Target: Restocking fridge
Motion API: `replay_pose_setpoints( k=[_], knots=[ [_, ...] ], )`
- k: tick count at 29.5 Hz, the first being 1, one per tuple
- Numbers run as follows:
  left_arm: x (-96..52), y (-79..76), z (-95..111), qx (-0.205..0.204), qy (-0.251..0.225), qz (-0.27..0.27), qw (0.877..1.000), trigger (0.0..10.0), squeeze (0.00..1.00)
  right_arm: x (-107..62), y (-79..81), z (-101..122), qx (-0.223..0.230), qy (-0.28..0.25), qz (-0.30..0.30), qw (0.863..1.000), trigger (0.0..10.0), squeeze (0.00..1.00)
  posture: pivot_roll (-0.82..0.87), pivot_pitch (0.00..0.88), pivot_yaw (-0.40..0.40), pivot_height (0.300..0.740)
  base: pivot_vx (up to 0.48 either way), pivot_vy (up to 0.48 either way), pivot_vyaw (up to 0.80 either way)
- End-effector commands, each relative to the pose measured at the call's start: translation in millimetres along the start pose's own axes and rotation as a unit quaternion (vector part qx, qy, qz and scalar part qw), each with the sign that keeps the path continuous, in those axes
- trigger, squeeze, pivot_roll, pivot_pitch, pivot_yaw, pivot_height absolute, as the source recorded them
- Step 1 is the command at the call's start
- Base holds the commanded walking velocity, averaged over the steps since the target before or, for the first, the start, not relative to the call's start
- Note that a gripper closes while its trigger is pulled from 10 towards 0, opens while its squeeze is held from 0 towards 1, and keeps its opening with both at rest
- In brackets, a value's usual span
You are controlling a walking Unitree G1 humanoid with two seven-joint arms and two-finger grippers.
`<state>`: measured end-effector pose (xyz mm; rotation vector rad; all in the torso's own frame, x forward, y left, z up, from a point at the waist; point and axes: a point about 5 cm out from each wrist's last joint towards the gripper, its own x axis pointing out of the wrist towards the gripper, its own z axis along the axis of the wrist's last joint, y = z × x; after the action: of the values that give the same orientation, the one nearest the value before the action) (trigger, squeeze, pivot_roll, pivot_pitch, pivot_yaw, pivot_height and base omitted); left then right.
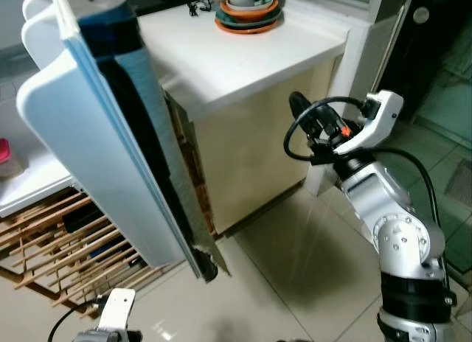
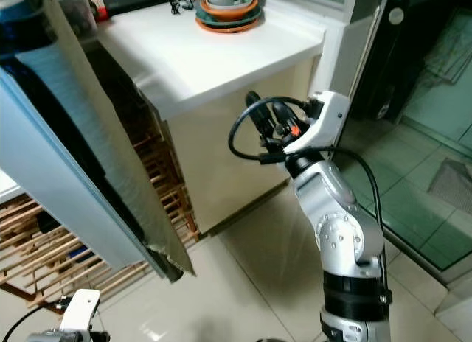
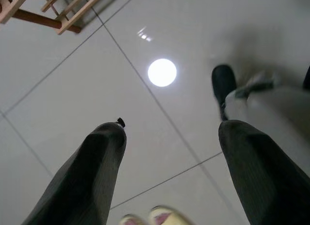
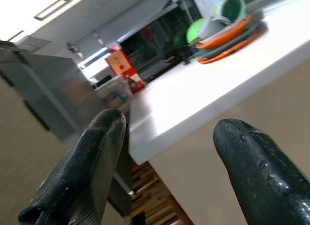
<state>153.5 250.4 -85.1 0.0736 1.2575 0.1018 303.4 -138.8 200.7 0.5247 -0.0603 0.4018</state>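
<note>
The fridge door (image 1: 96, 158), white with a dark inner edge, stands open on my left, tilted across the view. Behind it a white fridge shelf (image 1: 33, 181) carries a pink-lidded container (image 1: 6, 159). My right gripper (image 1: 299, 106) is raised in front of the cream side of a white-topped counter (image 1: 243, 62), beside the door's edge. It is open with nothing between its fingers (image 4: 92, 162). My left gripper (image 3: 169, 157) hangs low over the tiled floor, open and empty.
A stack of coloured plates and a bowl (image 1: 248, 10) sits at the counter's far end, with a red carton (image 4: 121, 65) further along. A wooden slatted rack (image 1: 66, 246) lies low on the left. A glass door (image 1: 442, 84) stands on the right.
</note>
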Motion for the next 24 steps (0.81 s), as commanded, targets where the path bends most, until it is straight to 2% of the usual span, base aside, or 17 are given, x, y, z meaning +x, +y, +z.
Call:
replay_pose_setpoints(
  k=[1, 9, 14, 17, 18, 21, 24],
  knots=[
    [-0.7, 2.2, 7.8, -0.022, -0.017, 0.008, 1.000, 10.0, 0.00, 1.2, 2.3, -0.2, -0.004, 0.002, 0.001, 1.000, 10.0, 0.00, -0.19, 0.000, 0.091, 0.740, 0.000, 0.000, 0.00],
    [-0.2, -0.1, 7.0, -0.040, -0.022, 0.004, 0.999, 10.0, 0.00, 3.4, 0.1, -5.6, -0.030, 0.012, 0.000, 0.999, 10.0, 0.00, -0.18, 0.000, 0.083, 0.740, 0.000, -0.403, 0.00],
    [-0.2, 0.2, 7.9, -0.037, -0.027, 0.012, 0.999, 10.0, 0.00, 3.7, -1.4, -6.3, -0.037, 0.017, 0.001, 0.999, 10.0, 0.00, -0.18, 0.000, 0.078, 0.740, 0.000, 0.000, 0.00],
    [-0.1, -0.4, 10.2, -0.062, -0.045, 0.015, 0.997, 10.0, 0.00, 4.2, -6.2, -6.3, -0.041, 0.013, -0.009, 0.999, 10.0, 0.00, -0.18, 0.000, 0.075, 0.740, 0.000, 0.000, 0.00],
    [-0.2, -0.3, 10.6, -0.062, -0.047, 0.016, 0.997, 10.0, 0.00, 5.2, -8.0, -6.8, -0.056, 0.017, -0.016, 0.998, 10.0, 0.00, -0.18, 0.000, 0.075, 0.740, 0.000, 0.000, 0.00],
    [-0.1, -0.6, 10.7, -0.065, -0.049, 0.017, 0.996, 10.0, 0.00, 7.6, -10.4, -13.1, -0.079, 0.032, -0.024, 0.996, 10.0, 0.00, -0.18, 0.000, 0.074, 0.740, 0.000, 0.000, 0.67],
    [0.0, -0.2, 10.1, -0.085, -0.052, 0.021, 0.995, 10.0, 0.00, 9.0, -4.8, -16.2, -0.081, 0.034, -0.003, 0.996, 10.0, 0.00, -0.18, 0.000, 0.075, 0.740, 0.000, 0.000, 0.66]
  ],
)
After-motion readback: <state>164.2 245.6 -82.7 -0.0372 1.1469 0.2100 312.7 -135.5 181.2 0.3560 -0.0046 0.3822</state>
